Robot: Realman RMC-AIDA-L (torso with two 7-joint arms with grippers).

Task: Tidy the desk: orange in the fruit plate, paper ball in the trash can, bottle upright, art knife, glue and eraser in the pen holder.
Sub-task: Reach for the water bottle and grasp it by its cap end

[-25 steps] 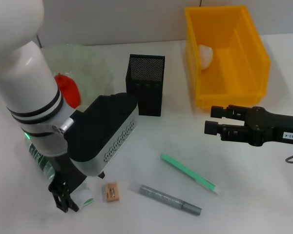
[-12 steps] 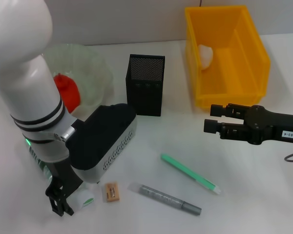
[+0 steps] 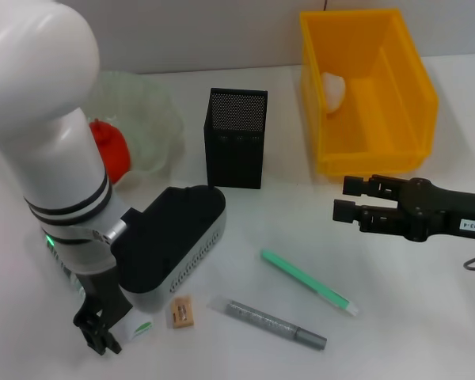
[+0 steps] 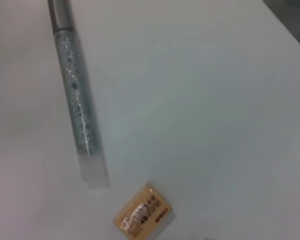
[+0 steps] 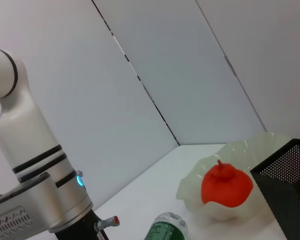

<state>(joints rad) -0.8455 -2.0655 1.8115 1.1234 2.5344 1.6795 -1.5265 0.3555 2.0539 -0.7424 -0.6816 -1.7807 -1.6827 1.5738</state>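
Lower left of the head view: the left gripper (image 3: 103,332) is closing on the bottle (image 3: 134,325) at its white-capped end, the eraser (image 3: 180,311) lying just to the right of it. Mid-right, the right gripper (image 3: 344,198) hangs with its fingers parted, below the trash can (image 3: 396,150).

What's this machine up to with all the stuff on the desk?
It is tidying the desk. The orange already sits in the fruit plate and the paper ball lies in the trash can. The left gripper is low at the near edge by the bottle, which lies on its side. The eraser, a silver pen and a green pen lie on the desk, outside the pen holder. The right gripper hovers open in front of the trash can.
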